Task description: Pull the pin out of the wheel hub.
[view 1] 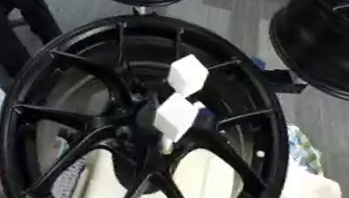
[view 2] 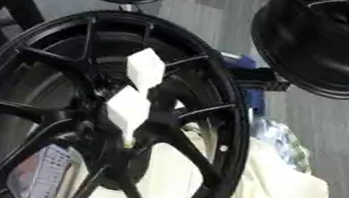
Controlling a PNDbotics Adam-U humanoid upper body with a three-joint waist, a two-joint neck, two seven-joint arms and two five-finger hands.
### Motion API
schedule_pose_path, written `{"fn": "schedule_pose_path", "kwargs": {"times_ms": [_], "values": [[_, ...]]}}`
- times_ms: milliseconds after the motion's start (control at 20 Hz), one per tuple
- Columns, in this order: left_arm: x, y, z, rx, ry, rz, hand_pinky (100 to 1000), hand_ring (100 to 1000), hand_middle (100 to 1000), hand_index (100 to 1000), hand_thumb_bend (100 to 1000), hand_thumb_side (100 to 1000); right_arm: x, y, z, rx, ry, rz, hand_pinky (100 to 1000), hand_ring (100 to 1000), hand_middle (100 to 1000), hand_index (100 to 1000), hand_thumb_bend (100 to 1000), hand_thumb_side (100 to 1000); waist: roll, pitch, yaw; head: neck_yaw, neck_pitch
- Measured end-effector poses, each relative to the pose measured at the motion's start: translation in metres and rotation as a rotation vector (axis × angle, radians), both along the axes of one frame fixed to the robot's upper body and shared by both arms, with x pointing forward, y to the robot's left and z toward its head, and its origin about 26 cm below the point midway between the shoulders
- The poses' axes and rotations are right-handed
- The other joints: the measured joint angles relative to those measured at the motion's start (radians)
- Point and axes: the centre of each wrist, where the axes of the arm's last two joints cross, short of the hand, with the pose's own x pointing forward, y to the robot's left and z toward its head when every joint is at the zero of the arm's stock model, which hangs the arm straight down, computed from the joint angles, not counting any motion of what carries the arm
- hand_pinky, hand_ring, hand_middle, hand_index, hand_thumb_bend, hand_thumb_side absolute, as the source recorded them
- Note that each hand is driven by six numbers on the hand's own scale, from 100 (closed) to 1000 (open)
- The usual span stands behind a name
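Wheel [view 1: 143, 121], black and spoked, lies nearly flat and fills most of both views, its hub [view 1: 153, 118] near the centre. 2 white blocks [view 1: 186, 75] sit at the hub, 1 above the other, the lower one [view 1: 175, 116] just over the hub's middle; these may be the pin's ends or tags on it, but that cannot be settled. Neither robot hand shows in either view, so the state of the fingers cannot be told. Judged from this, the step is still the reach: a hand should come in square to the hub, close on the white piece that belongs to the pin, and draw it straight out along its own line, without twisting against the spokes. Pale cloth [view 2: 287, 191] lies under and behind the wheel at the lower right. 2 more black rims [view 1: 347, 43] hang or stand beyond, cut off by the top edge. The pin's shaft and how deep it sits are hidden by dark spokes. A person's dark trouser leg shows at the far left, touching nothing.
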Motion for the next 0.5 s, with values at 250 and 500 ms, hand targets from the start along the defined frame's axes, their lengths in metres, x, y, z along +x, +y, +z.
{"fn": "schedule_pose_path", "kwargs": {"times_ms": [250, 500], "values": [[0.002, 0.007, -0.013, 0.004, 0.05, 0.006, 879, 856, 783, 877, 100, 164, 0.0, 0.0, 0.0, 0.0, -0.001, 0.0, 837, 609, 779, 902, 100, 360, 0.0, 0.0, -0.002, -0.001, 0.0], [0.002, 0.01, -0.022, 0.001, 0.077, 0.017, 879, 859, 787, 891, 100, 218, 0.0, 0.0, 0.0, -0.001, -0.003, 0.0, 837, 609, 778, 902, 100, 359, -0.001, 0.0, -0.002, -0.002, -0.001]]}}
